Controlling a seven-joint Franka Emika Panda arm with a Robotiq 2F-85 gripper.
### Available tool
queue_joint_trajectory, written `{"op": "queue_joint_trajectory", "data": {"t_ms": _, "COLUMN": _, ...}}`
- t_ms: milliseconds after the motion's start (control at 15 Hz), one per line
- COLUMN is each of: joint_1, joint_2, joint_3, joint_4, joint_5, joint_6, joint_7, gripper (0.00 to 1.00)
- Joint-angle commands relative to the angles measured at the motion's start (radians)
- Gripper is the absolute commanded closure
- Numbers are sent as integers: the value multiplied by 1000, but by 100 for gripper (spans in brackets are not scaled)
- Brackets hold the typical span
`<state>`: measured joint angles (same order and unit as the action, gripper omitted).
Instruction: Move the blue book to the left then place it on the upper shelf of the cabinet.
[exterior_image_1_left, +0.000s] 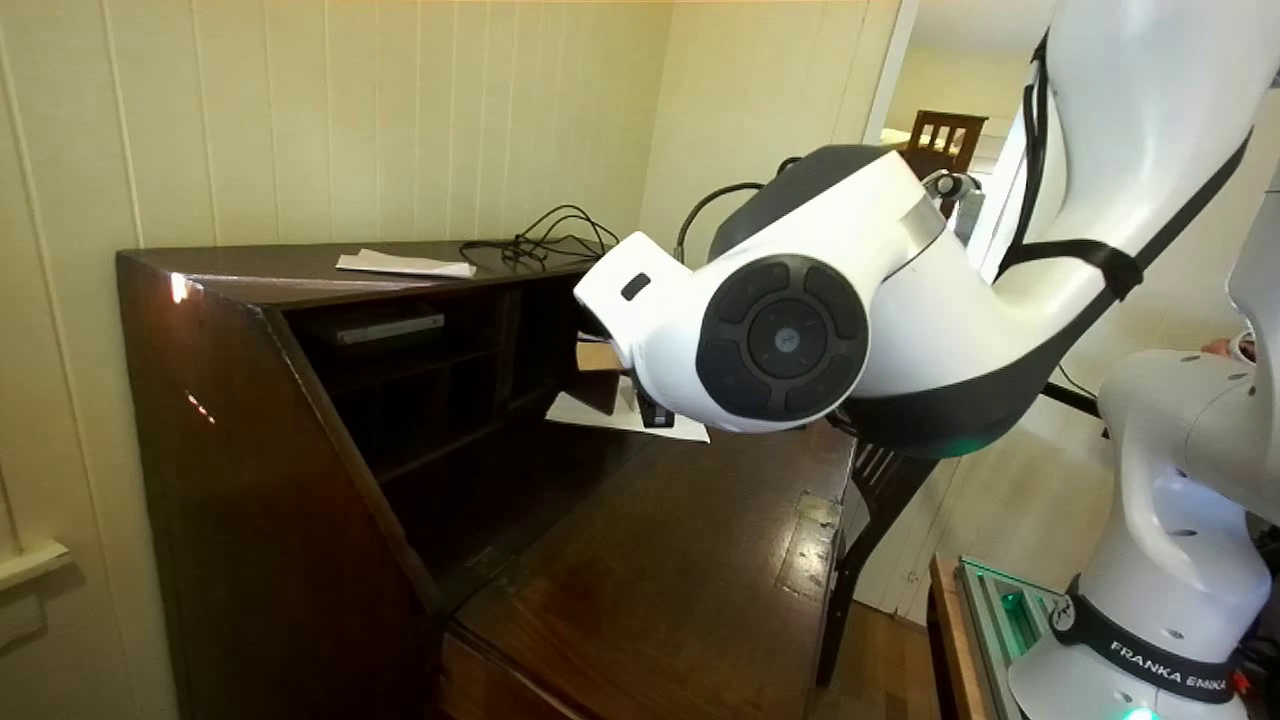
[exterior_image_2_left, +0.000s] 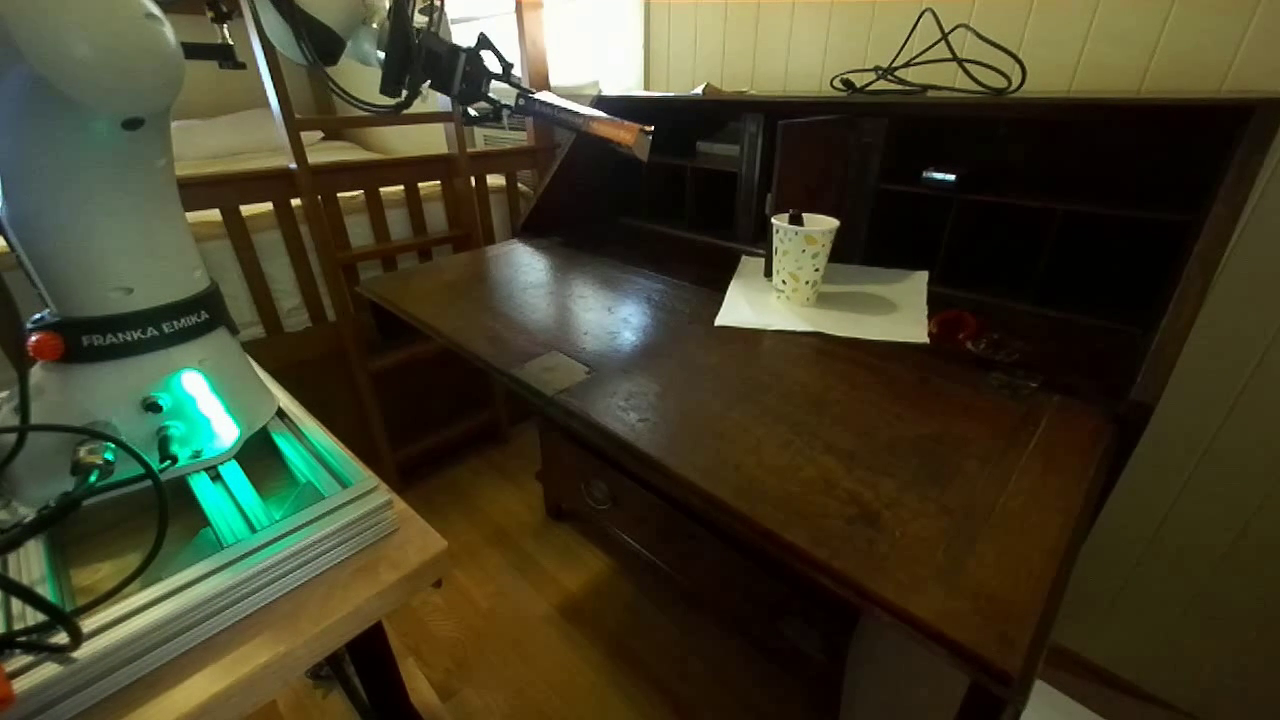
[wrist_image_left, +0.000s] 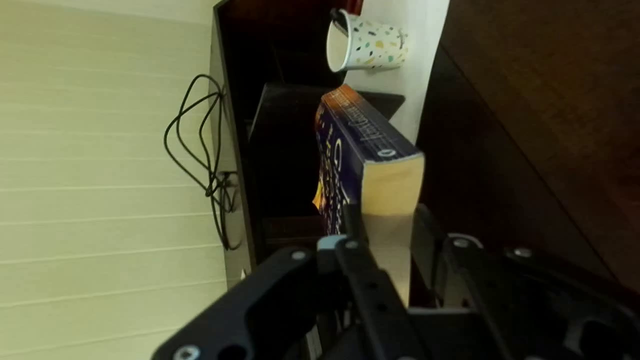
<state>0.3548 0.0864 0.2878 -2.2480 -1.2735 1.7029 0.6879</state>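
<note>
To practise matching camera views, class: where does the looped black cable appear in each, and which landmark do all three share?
In an exterior view: black cable above centre, slightly left.
In an exterior view: black cable near the top edge, right of centre.
Wrist view: black cable left of centre, around mid-height.
Shared landmark: the dark wooden cabinet, on whose top the black cable lies.

The surface (exterior_image_2_left: 780, 430) is of dark wood. A white paper (exterior_image_2_left: 880, 285) lies on it, and just beside the paper is a red thing (exterior_image_2_left: 952, 328). On top of the cabinet (exterior_image_1_left: 235, 279) lie a black cable (exterior_image_1_left: 525, 246) and another paper (exterior_image_1_left: 405, 264).
</note>
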Motion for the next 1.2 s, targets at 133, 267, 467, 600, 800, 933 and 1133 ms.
{"op": "queue_joint_trajectory", "data": {"t_ms": 133, "joint_1": -23, "joint_2": 69, "joint_3": -8, "joint_4": 0, "joint_5": -256, "joint_6": -20, "joint_7": 17, "gripper": 93}}
{"op": "queue_joint_trajectory", "data": {"t_ms": 267, "joint_1": -31, "joint_2": 93, "joint_3": -12, "joint_4": 6, "joint_5": -311, "joint_6": -9, "joint_7": 35, "gripper": 93}}
{"op": "queue_joint_trajectory", "data": {"t_ms": 467, "joint_1": -42, "joint_2": 131, "joint_3": -15, "joint_4": 20, "joint_5": -384, "joint_6": -1, "joint_7": 70, "gripper": 93}}
{"op": "queue_joint_trajectory", "data": {"t_ms": 600, "joint_1": -44, "joint_2": 164, "joint_3": -13, "joint_4": 35, "joint_5": -426, "joint_6": -2, "joint_7": 103, "gripper": 93}}
{"op": "queue_joint_trajectory", "data": {"t_ms": 800, "joint_1": -54, "joint_2": 196, "joint_3": -11, "joint_4": 51, "joint_5": -473, "joint_6": 44, "joint_7": 168, "gripper": 93}}
{"op": "queue_joint_trajectory", "data": {"t_ms": 933, "joint_1": -65, "joint_2": 197, "joint_3": -11, "joint_4": 49, "joint_5": -505, "joint_6": 99, "joint_7": 221, "gripper": 93}}
{"op": "queue_joint_trajectory", "data": {"t_ms": 1133, "joint_1": -97, "joint_2": 148, "joint_3": -16, "joint_4": 10, "joint_5": -585, "joint_6": 242, "joint_7": 271, "gripper": 93}}
